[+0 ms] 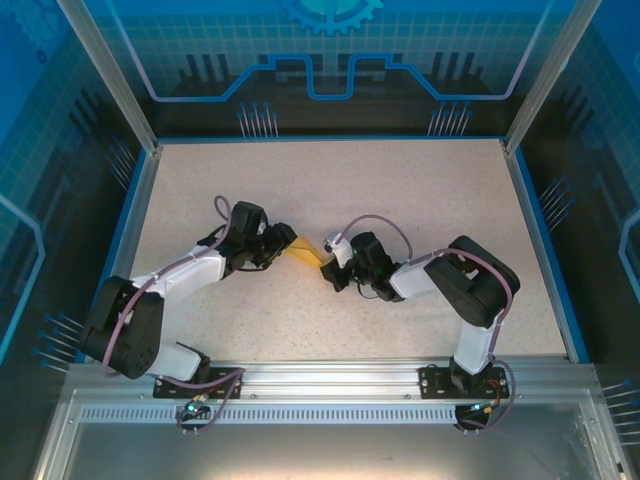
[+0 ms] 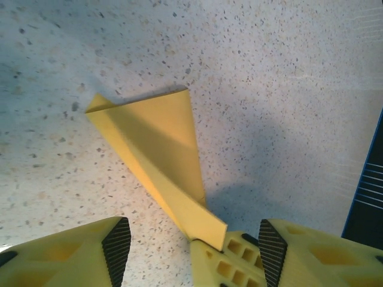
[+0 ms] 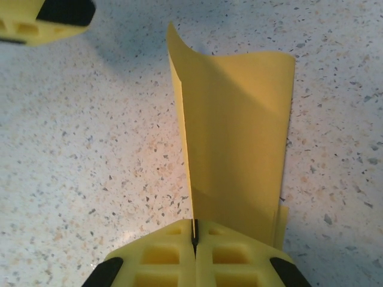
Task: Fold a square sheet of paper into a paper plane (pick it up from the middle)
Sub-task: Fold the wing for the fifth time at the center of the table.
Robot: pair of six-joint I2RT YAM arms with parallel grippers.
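The orange-yellow sheet of paper is folded into a narrow, creased, pointed paper plane (image 1: 305,252) and hangs just above the table between both grippers. My right gripper (image 3: 193,232) is shut on one end, pinching the upright crease, and the plane (image 3: 239,131) fans away from it. In the left wrist view the plane (image 2: 157,149) runs from a far tip down to the right gripper's fingertips (image 2: 230,258). My left gripper (image 2: 194,254) is open, its pads (image 2: 117,248) wide on either side and apart from the paper. From above, the left gripper (image 1: 283,240) and right gripper (image 1: 329,262) face each other.
The speckled table (image 1: 400,190) lies under both arms. A blue rim (image 1: 548,250) and metal frame posts (image 1: 110,70) border it. The left gripper's finger (image 3: 51,17) shows at the top left of the right wrist view.
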